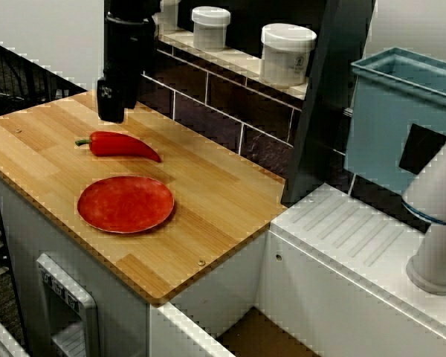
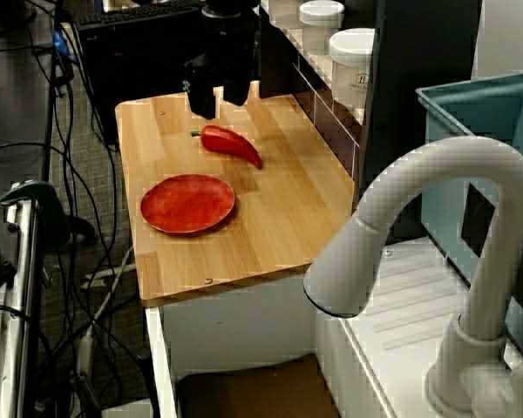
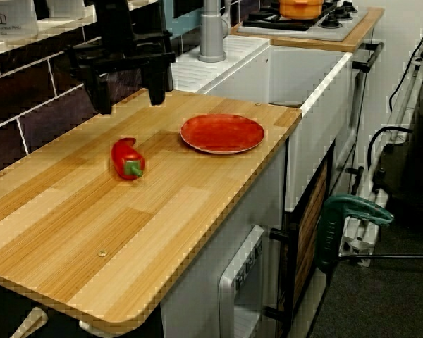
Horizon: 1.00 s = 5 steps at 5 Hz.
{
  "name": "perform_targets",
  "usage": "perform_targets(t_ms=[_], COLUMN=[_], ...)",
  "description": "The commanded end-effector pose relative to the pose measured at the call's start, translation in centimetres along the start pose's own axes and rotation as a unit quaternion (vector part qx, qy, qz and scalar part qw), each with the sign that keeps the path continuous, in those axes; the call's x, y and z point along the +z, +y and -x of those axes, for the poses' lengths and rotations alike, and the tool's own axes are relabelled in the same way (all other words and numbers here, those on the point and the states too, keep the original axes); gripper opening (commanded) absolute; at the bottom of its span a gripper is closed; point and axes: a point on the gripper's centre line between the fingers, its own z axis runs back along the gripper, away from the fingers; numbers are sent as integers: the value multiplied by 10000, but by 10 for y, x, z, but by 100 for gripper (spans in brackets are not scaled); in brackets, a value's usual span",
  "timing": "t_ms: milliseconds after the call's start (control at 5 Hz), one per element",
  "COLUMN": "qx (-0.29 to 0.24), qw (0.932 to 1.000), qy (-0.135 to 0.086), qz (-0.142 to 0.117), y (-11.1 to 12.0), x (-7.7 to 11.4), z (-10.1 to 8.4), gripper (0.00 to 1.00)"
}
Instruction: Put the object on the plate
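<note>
- Hovering above the wooden counter (image 1: 208, 216), the black gripper (image 3: 123, 88) hangs with its two fingers spread wide and nothing between them.
- Directly beneath it, or just to the side (the views differ slightly), the red chili pepper (image 1: 123, 145) lies flat on the wood, green stem pointing away from the plate (image 1: 125, 203) and tip angled toward it.
- The plate sits bare near the counter's front edge, close to the pepper but apart from it; a strip of wood shows between them.
- By these views the task is barely begun: nothing is grasped, nothing lifted, nothing on the plate.
- What remains, as a judgement: descend over the pepper's thick middle, close on it, carry it the short way across and release it inside the rim.
- White jars (image 1: 286, 53) line the shelf behind, well clear of the work.
</note>
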Motion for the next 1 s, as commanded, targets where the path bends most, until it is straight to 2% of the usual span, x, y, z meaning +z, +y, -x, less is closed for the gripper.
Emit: perform_targets(t_ms=[0, 800], qx=[277, 792], qw=[9988, 9959], qy=[-233, -237], qz=[-342, -354], y=[12, 16], x=[-10, -37], z=[6, 8], gripper=[100, 100])
